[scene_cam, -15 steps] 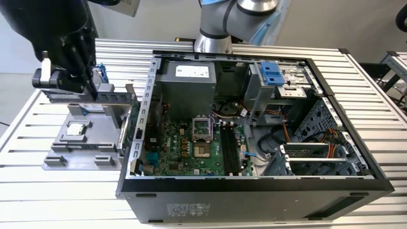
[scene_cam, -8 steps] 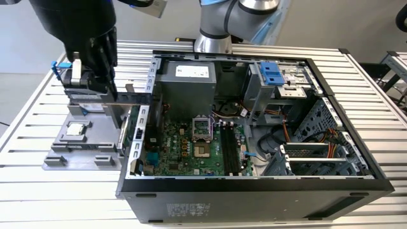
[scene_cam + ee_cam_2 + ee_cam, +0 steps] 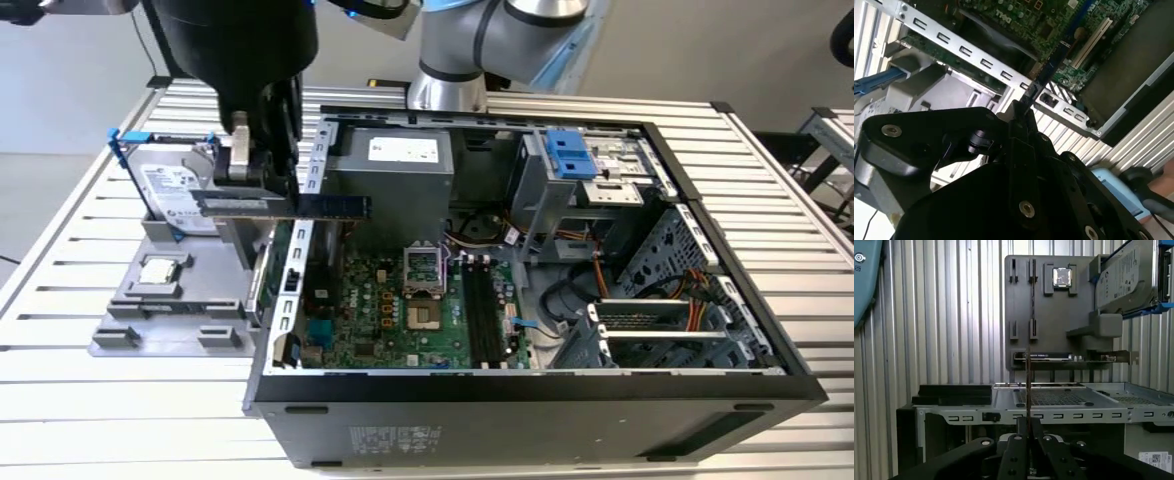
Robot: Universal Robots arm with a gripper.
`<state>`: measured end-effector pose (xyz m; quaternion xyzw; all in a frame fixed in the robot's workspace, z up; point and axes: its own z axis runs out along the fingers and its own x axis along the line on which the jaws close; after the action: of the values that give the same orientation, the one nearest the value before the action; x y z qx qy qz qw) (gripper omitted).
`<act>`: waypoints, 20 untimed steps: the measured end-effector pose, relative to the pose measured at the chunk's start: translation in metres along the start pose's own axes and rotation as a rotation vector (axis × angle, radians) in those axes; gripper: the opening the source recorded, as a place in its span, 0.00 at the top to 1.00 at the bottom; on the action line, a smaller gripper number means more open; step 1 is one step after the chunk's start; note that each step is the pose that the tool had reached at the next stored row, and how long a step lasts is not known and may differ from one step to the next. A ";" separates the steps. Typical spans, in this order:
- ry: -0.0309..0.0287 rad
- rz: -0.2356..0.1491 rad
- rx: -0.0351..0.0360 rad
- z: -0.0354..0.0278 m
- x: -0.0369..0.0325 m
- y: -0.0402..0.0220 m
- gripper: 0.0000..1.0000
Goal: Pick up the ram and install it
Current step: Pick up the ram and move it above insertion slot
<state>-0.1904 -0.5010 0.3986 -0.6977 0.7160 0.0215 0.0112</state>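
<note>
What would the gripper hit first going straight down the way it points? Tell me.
Probably the slotted silver case wall: the gripper, shut on the ram, hangs about over its rim. Depth is unclear, so this is a best guess.

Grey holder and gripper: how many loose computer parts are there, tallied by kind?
hard drive: 1
processor chip: 1
expansion card: 1
ram: 1, held in the gripper
Total: 4
</note>
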 end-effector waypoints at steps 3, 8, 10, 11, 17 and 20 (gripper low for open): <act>-0.0001 0.000 0.0000 -0.0001 -0.0003 -0.0137 1.00; 0.0001 0.000 -0.0001 -0.0005 -0.0009 -0.0356 1.00; 0.0001 0.000 0.0000 -0.0006 -0.0011 -0.0444 1.00; 0.0001 0.000 0.0000 -0.0007 -0.0013 -0.0486 1.00; 0.0000 0.000 0.0000 -0.0010 -0.0019 -0.0736 1.00; 0.0000 0.000 0.0000 -0.0012 -0.0022 -0.0853 1.00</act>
<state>-0.1051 -0.5010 0.3986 -0.6977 0.7160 0.0215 0.0112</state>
